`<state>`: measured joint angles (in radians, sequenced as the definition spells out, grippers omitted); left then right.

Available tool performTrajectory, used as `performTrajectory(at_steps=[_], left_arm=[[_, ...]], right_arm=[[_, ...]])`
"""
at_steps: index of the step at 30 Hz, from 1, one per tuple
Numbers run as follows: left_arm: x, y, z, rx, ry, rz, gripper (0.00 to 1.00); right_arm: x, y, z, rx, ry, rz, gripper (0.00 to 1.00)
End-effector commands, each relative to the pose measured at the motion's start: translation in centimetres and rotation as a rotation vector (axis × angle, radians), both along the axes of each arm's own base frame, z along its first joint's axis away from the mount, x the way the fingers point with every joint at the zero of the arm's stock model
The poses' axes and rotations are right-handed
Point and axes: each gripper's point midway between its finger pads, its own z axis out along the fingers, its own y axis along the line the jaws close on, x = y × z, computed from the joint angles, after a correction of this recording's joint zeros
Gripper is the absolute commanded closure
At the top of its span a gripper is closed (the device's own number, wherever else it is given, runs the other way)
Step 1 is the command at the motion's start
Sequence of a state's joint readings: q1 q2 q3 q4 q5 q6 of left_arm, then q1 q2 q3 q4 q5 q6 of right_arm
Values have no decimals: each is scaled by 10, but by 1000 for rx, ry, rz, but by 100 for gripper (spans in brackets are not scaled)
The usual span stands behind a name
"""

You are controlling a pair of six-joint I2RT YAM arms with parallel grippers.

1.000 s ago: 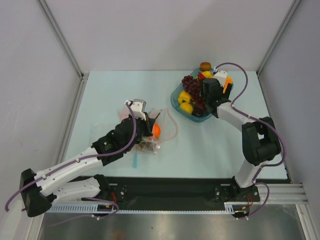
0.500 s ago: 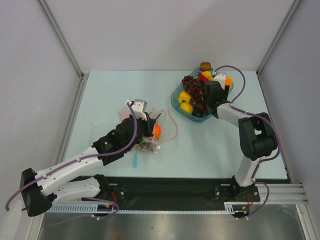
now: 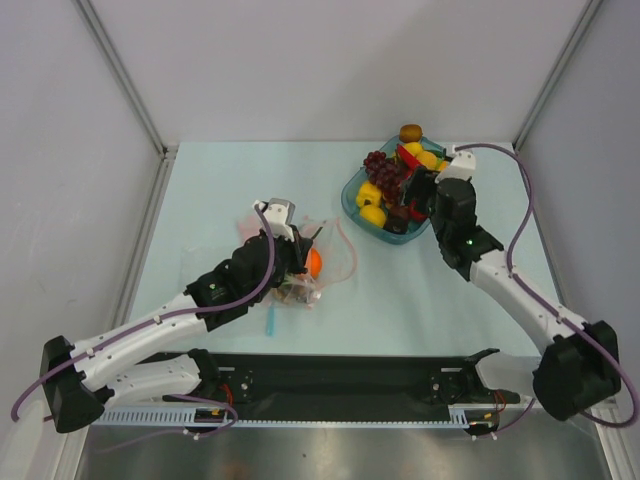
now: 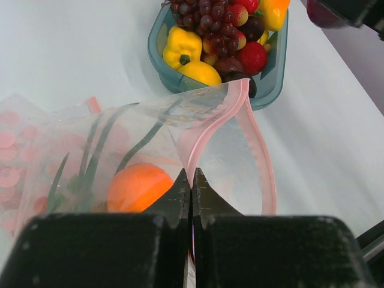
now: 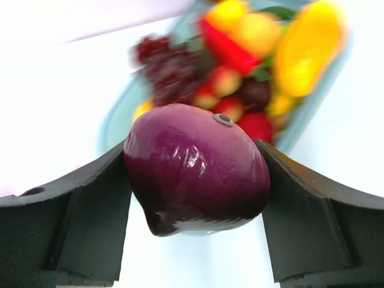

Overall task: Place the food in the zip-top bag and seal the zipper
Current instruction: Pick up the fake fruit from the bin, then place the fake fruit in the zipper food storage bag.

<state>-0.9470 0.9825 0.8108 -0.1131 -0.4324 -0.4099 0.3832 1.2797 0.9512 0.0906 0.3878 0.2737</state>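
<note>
Teal plastic catches our eye first from above: the tray (image 3: 350, 205) sits at the far right of the table, heaped with food. We see a dark grape bunch (image 3: 385, 170), a yellow pepper (image 3: 370, 193), a lemon (image 3: 373, 214) and a brown piece (image 3: 410, 132) at its far rim. Over the tray's near right side, the right gripper (image 3: 415, 205) has a purple piece (image 3: 400, 212) between its fingers. Well to the left lies the zip-top bag (image 3: 335, 255) with an orange (image 3: 313, 262) inside, and the left gripper (image 3: 297, 262) is on it. A short light-blue strip (image 3: 271, 322) lies on the table near the bag.

Now the left wrist view: the black fingers (image 4: 180, 192) are pressed tight together, pinching the pink zipper (image 4: 207, 129), which loops up and round so the bag's mouth gapes towards the tray. Inside the bag we make out the orange (image 4: 139, 187) and a green stalk (image 4: 90, 162). Faint pink round marks show through the plastic at the left; we cannot read any lettering there.

Over to the right wrist view: the glossy purple piece (image 5: 198, 171) fills the middle, wedged between the two black fingers (image 5: 90, 204), which stand wide apart and touch it on either side. Behind it, the tray and its food are blurred.
</note>
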Motion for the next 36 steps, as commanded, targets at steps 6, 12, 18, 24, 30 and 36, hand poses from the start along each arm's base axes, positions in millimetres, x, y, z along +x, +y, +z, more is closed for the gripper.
performTrajectory(at_steps=[6, 12, 18, 24, 30, 36], left_arm=[[2, -7, 15, -49, -35, -10, 100], [5, -9, 9, -29, -27, -4, 100], [0, -19, 10, -41, -14, -58, 100], [-10, -36, 13, -57, 11, -157, 100], [-22, -44, 27, -87, -19, -230, 100], [-31, -48, 39, -97, -34, -293, 100]], right_arm=[[-114, 121, 15, 171, -66, 662, 36], [-174, 154, 28, 175, -216, 887, 36], [-200, 173, 29, 166, -281, 1004, 36], [-201, 181, 20, 152, -271, 1018, 36], [-205, 195, 10, 143, -247, 1059, 36], [-206, 205, 0, 114, -215, 1068, 36]])
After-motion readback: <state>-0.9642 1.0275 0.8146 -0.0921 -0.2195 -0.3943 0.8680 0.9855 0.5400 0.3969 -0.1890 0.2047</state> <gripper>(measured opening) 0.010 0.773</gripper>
